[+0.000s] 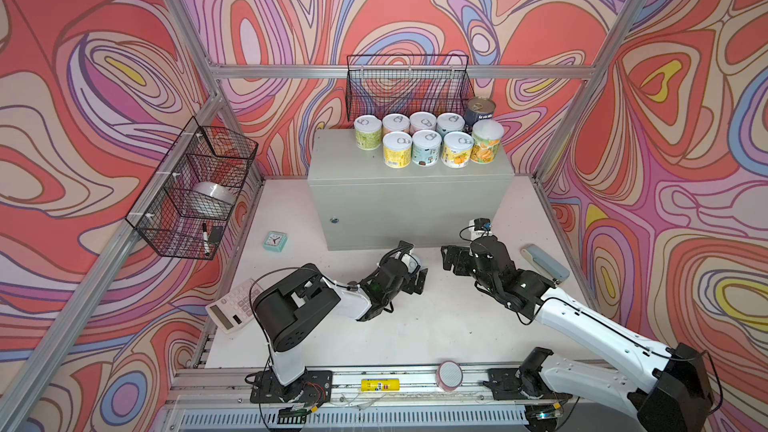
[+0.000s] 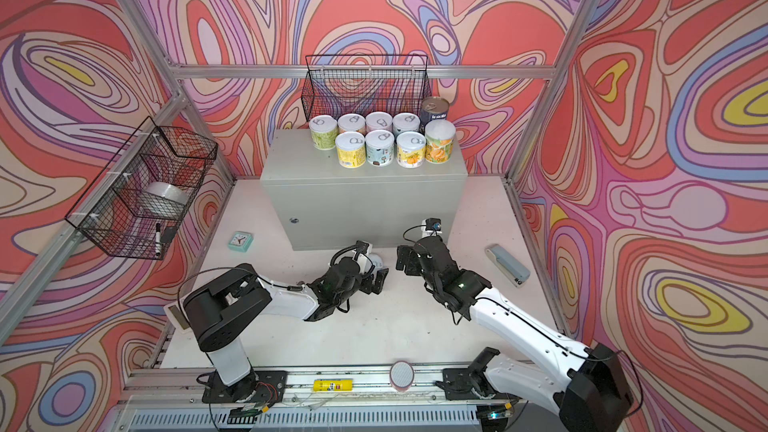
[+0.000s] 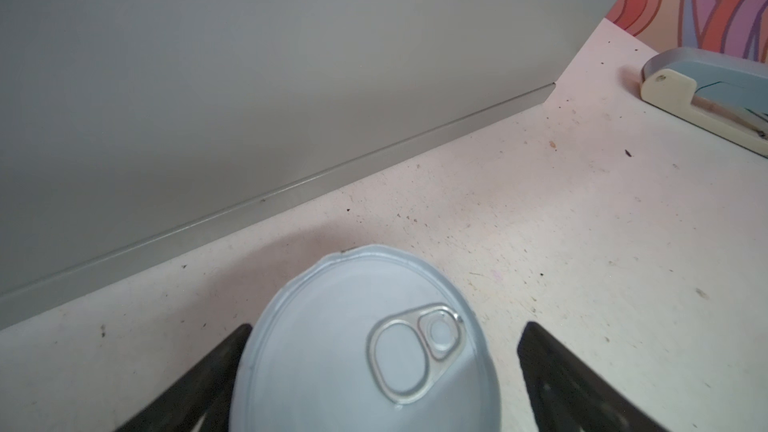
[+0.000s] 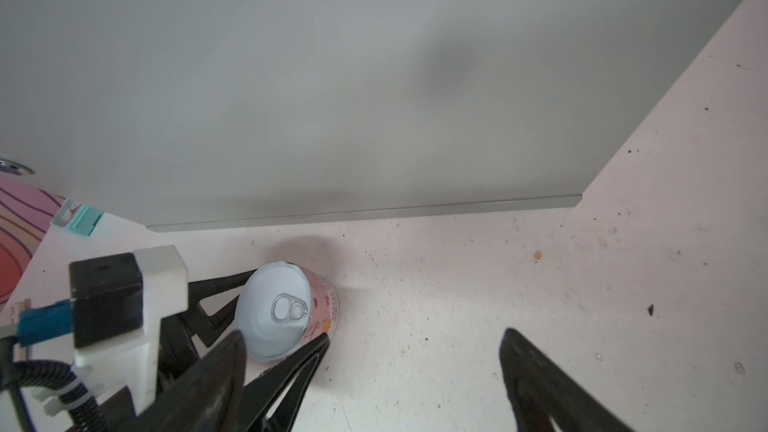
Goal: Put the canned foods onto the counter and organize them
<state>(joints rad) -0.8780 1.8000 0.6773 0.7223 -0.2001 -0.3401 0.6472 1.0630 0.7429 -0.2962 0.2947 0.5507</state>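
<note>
Several cans stand in two rows at the back of the grey counter's top, with a taller dark-blue can and an orange-fruit can at their right end. One pink can with a white pull-tab lid stands upright on the white table just in front of the counter. My left gripper is open and straddles this can, with a gap showing at one finger. To its right, my right gripper hovers open over bare table, holding nothing.
On the table lie a teal clock, a calculator and a blue stapler. A pink roll and a yellow tube rest on the front rail. Wire baskets hang on the back wall and the left wall.
</note>
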